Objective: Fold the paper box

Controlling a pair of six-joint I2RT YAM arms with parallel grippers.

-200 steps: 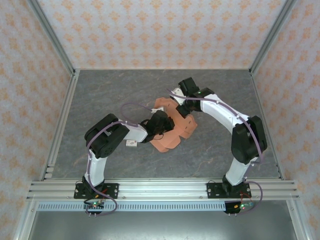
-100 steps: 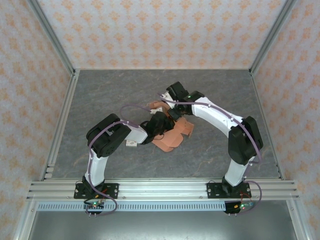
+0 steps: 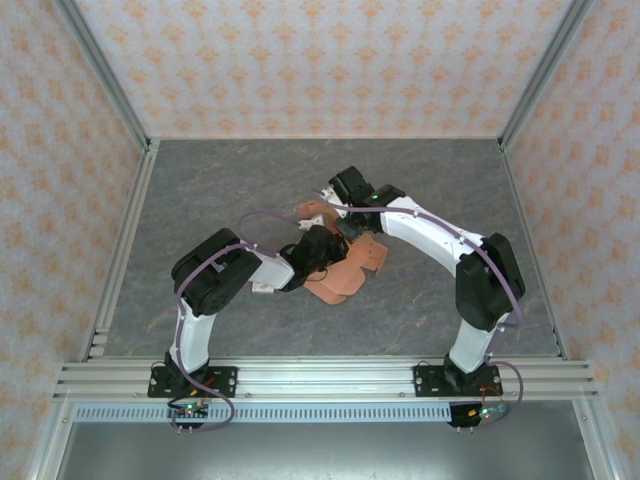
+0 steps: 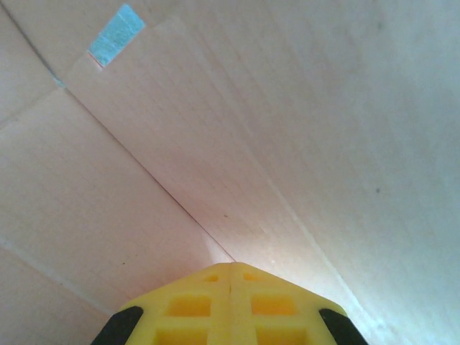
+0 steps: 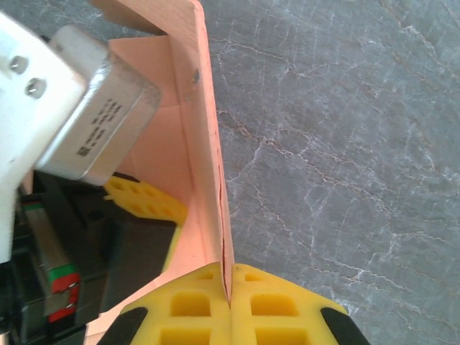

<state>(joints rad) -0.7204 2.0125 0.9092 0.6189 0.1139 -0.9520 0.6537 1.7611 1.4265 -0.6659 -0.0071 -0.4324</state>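
The paper box (image 3: 345,272) is salmon-orange cardboard, partly folded, in the middle of the grey table. My right gripper (image 3: 349,226) comes in from the far right and is shut on an upright folded wall of the paper box (image 5: 192,136), whose edge runs between the fingertips of the right gripper (image 5: 230,272). My left gripper (image 3: 318,250) reaches in from the left and sits inside the fold. In its wrist view the left gripper (image 4: 230,266) is shut with nothing between its fingers, its tip close against the paper box (image 4: 251,144) panel. One left finger (image 5: 144,199) shows behind the wall.
A tiny white tag (image 3: 263,288) lies on the table beside the left forearm. The left arm's grey wrist camera housing (image 5: 83,133) stands close to the held wall. Bare grey table (image 5: 345,144) lies to the right of it. Metal frame rails (image 3: 320,375) border the near edge.
My right gripper has moved left and nearer to the left gripper, bringing the cardboard wall with it. The box now looks smaller and more bunched. The left arm has barely shifted.
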